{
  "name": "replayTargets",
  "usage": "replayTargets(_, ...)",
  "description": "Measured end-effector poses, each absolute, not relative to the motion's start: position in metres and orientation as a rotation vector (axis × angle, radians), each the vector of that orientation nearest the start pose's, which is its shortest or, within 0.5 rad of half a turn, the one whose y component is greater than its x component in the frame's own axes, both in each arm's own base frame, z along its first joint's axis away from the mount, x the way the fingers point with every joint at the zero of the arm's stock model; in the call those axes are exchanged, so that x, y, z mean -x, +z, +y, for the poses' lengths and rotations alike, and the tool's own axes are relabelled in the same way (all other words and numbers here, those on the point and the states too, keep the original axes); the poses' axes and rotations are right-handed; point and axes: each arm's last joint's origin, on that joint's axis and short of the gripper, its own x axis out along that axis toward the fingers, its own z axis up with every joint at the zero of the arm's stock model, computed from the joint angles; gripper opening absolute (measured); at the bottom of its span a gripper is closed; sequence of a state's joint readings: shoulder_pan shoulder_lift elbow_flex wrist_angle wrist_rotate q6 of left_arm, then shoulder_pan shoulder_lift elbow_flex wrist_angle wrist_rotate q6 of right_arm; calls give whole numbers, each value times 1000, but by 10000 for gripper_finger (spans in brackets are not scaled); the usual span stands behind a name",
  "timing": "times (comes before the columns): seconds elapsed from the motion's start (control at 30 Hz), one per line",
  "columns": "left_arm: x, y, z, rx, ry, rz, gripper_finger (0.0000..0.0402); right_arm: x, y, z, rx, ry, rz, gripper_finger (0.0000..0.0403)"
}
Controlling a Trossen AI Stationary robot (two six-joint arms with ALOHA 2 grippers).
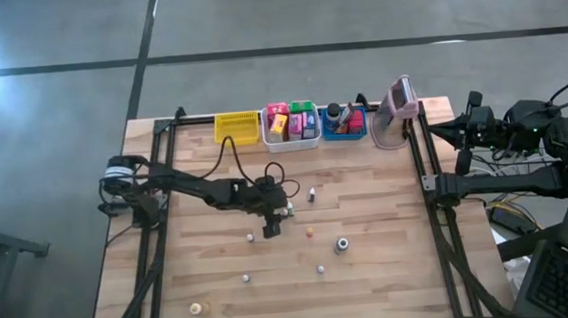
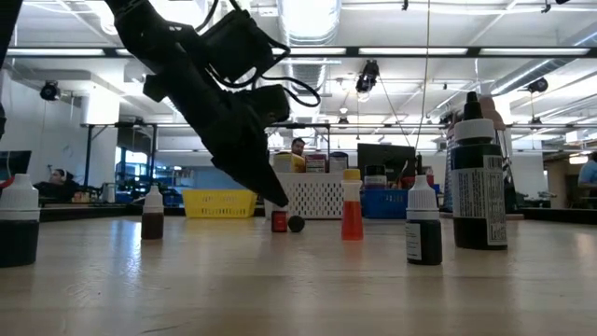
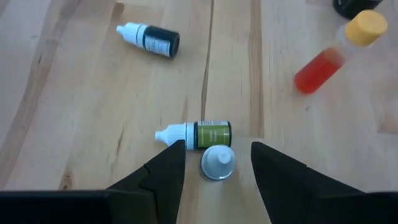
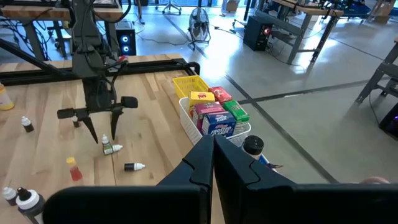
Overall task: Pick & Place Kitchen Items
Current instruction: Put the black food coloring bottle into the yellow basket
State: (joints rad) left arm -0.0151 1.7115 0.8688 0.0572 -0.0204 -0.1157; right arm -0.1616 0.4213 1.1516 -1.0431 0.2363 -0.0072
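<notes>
The wooden table point(image 1: 373, 283) fills most of the high view, its near edge cut off by the frame. At its far edge stand a yellow bin point(image 1: 236, 128), a white bin point(image 1: 292, 143) packed with coloured packets point(image 1: 292, 121), and a blue bin point(image 1: 343, 132) partly hidden by a dark-capped bottle. Beside these, an upright pink-grey device point(image 1: 398, 106) is seen clearly only from above. The right arm waits off the table's right side, its right gripper point(image 4: 213, 163) clenched with nothing between the fingers. The left arm reaches across to mid-table, where the left gripper point(image 3: 217, 163) hangs with fingers parted, straddling a small white cap point(image 3: 217, 163) without visibly touching it; whether the cap belongs to a bottle is unclear. Touching the cap lies a green-labelled dropper bottle point(image 3: 200, 134) on its side. Near it lies a dark dropper bottle point(image 3: 149, 39), and an orange bottle with a yellow cap point(image 3: 336, 51) stands upright. Other tiny bottles scattered toward the near edge are too small to identify.
</notes>
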Motion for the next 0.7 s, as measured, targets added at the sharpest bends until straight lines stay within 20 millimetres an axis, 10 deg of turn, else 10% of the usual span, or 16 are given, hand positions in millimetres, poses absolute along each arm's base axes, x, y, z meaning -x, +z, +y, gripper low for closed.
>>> replayTargets(0.7, -333, 151, -4, 89, 48, 795, 105, -12, 390, -9, 19, -393, 316, 8)
